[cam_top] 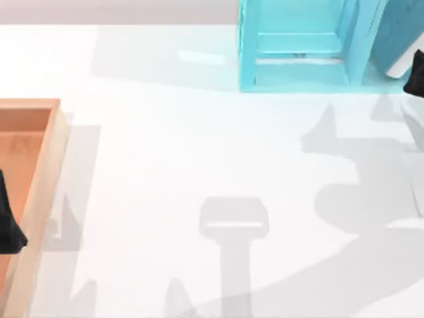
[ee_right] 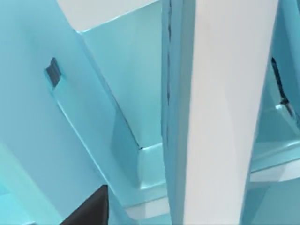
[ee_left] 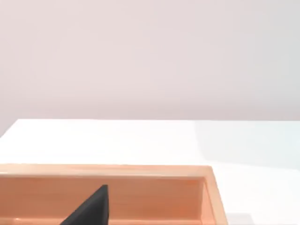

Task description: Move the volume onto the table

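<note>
The table (cam_top: 199, 165) spreads bare before the cyan shelf unit (cam_top: 298, 46), the volume (cam_top: 401, 30) leans at that shelf's right side awaiting pickup, the right gripper (cam_top: 417, 76) hangs just beside it, and the left gripper (cam_top: 10, 228) idles far left of the shelf, with neither grip's state tellable.

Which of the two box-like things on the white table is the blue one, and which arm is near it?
The cyan shelf unit at the table's far edge, right of centre, near the right gripper. The other, the orange-brown wooden tray, sits at the left edge.
</note>
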`<state>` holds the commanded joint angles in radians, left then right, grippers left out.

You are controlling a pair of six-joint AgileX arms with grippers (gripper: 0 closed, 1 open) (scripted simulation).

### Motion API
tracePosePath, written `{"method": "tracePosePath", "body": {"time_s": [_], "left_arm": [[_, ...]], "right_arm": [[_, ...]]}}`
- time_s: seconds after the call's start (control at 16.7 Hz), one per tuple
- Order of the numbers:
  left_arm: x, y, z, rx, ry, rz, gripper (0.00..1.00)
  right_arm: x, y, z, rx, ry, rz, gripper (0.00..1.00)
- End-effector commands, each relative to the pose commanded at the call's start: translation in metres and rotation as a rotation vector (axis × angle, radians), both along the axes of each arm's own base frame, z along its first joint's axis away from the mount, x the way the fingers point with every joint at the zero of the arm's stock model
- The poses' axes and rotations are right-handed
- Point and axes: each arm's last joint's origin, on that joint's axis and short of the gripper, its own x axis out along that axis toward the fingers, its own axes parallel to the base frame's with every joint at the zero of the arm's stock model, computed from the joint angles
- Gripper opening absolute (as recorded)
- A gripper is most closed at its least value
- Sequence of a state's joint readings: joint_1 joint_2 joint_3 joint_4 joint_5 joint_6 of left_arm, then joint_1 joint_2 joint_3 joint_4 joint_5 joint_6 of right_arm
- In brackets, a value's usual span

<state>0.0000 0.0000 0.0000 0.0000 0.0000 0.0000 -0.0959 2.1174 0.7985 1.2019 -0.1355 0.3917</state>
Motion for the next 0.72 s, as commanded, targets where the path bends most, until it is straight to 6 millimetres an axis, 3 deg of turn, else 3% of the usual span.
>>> {"method": "tracePosePath", "body": {"time_s": [0.18, 0.54, 0.72], "left_arm": [[0.000, 0.000, 0.000, 0.000, 0.000, 0.000, 1.00], [0.000, 0.000, 0.000, 0.000, 0.000, 0.000, 1.00], [0.000, 0.000, 0.000, 0.000, 0.000, 0.000, 1.00]], "right_arm": [[0.022, 0.000, -0.003, 0.001, -0.002, -0.003, 1.00], [0.083, 0.003, -0.009, 0.001, -0.007, -0.003, 1.00], [0.096, 0.004, -0.011, 0.001, -0.004, -0.003, 1.00]]}}
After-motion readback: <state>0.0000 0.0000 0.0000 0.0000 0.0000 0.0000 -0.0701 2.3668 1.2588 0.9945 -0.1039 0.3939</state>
